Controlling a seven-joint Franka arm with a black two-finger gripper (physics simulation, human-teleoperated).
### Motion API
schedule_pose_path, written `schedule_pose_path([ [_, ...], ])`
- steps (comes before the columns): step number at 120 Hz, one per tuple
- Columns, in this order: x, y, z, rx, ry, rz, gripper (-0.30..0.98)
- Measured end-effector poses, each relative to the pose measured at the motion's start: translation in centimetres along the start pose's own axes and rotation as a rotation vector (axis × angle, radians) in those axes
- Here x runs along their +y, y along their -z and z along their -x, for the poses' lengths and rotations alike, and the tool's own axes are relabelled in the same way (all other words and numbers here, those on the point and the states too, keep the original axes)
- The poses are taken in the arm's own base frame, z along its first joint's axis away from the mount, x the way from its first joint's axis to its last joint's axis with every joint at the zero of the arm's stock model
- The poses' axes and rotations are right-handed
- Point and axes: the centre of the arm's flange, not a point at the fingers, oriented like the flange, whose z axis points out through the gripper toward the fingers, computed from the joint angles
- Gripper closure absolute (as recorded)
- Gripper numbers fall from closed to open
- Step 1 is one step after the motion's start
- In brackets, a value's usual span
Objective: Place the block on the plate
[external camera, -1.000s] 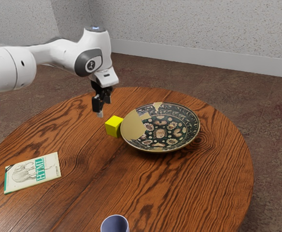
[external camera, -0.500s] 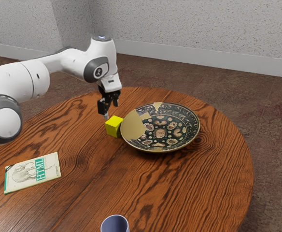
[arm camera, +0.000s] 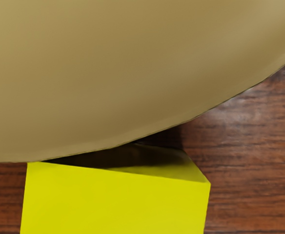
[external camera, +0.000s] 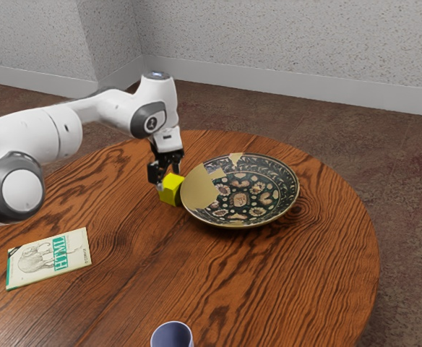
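The jaws of the black gripper (external camera: 169, 178) stand wide apart, pointing down, with one at either side of the yellow block (external camera: 171, 190), not gripping it; the block rests on the round wooden surface (external camera: 269, 264), beneath and between the jaws; just beside them, toward the exterior view's right, is the patterned plate (external camera: 240, 199), its plain tan part nearest the block; well apart from the jaws, toward the exterior view's lower left, lies a book (external camera: 48, 259); a cup (external camera: 172, 336) stands at that view's lower edge.
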Motion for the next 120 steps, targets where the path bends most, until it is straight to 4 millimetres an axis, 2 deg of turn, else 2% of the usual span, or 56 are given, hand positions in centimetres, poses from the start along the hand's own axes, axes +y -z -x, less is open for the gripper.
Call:
schedule_pose_path([
  [25,-0.6,-0.7,0.5,0.007,-0.010,-0.020,0.00],
  [68,-0.9,-3.3,0.0,0.027,-0.037,-0.019,0.01],
  [103,-1.0,-3.7,0.1,0.033,-0.040,-0.029,0.20],
  [120,-1.1,-3.6,0.1,0.034,-0.042,-0.034,0.23],
])
